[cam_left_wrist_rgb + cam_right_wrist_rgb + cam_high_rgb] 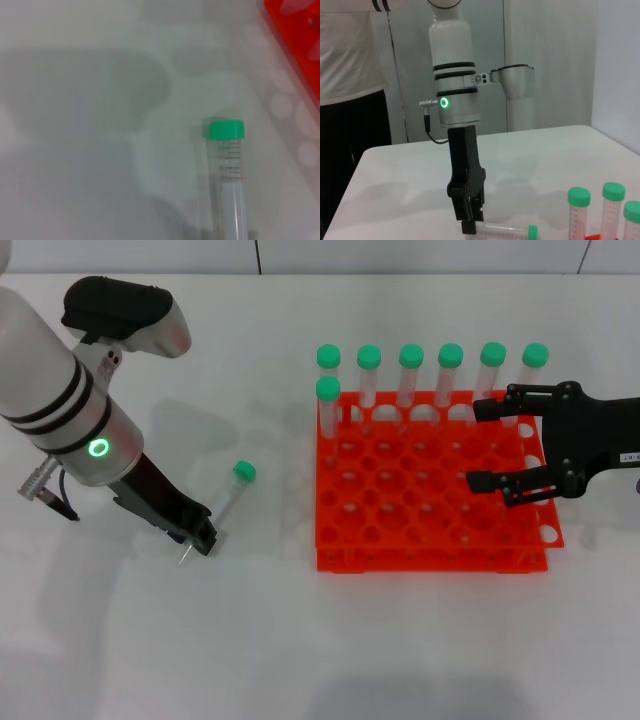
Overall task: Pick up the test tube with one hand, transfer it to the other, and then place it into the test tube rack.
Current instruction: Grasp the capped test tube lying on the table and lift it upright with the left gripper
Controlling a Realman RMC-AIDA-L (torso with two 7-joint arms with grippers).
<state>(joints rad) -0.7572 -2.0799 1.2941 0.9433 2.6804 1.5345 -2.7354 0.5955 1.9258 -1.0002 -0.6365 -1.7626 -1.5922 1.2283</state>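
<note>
Orange-red and square, the test tube rack (pixel 430 480) sits on the white tabletop (pixel 300 640) and serves as the landmark. Seven green-capped tubes (pixel 411 375) stand upright in it: six along its far row and one just in front of that row at the far left corner. The test tube (pixel 232 495) lies on its side on the tabletop to the left of the rack, apart from it, its green cap pointing away from the robot; the left wrist view shows printed graduations below the cap (pixel 226 129). The left gripper (pixel 200 537) is down at the tube's pointed lower end, farther from the rack than the cap is; in the right wrist view its fingers (pixel 470 220) meet the tube's end (pixel 500 231), but I cannot tell whether they are clamped on it or merely around it. The right gripper (pixel 485 445) reaches over the rack's right side, its fingers (pixel 492 408) spread apart and holding nothing.
</note>
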